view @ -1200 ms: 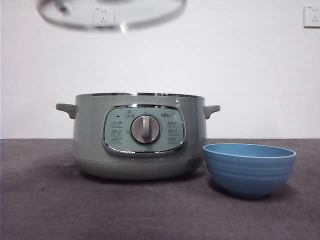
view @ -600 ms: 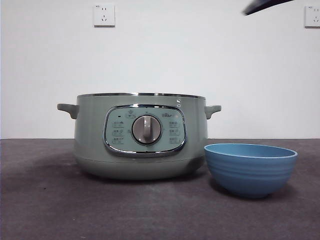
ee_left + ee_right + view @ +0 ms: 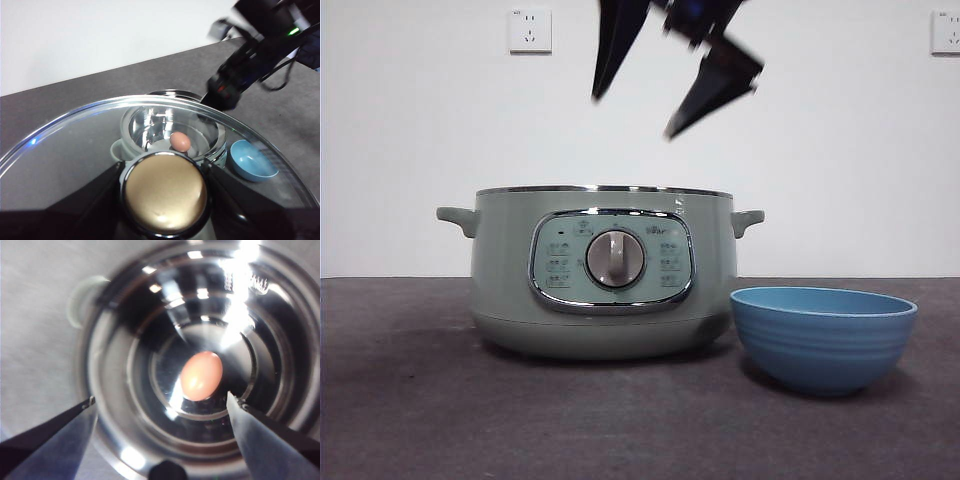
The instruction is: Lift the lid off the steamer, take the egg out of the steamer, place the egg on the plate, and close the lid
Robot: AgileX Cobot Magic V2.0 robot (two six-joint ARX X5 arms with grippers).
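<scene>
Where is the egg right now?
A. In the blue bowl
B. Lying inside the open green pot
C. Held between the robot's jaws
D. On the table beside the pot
B: the right wrist view looks straight down into the open steamer and shows the egg lying on its shiny bottom, below the open right gripper.

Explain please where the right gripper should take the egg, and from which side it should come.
Probably from straight above, closing on the egg's narrow middle: it lies on its side deep in the steamer, whose walls block other sides. The right gripper hangs open over it.
</scene>
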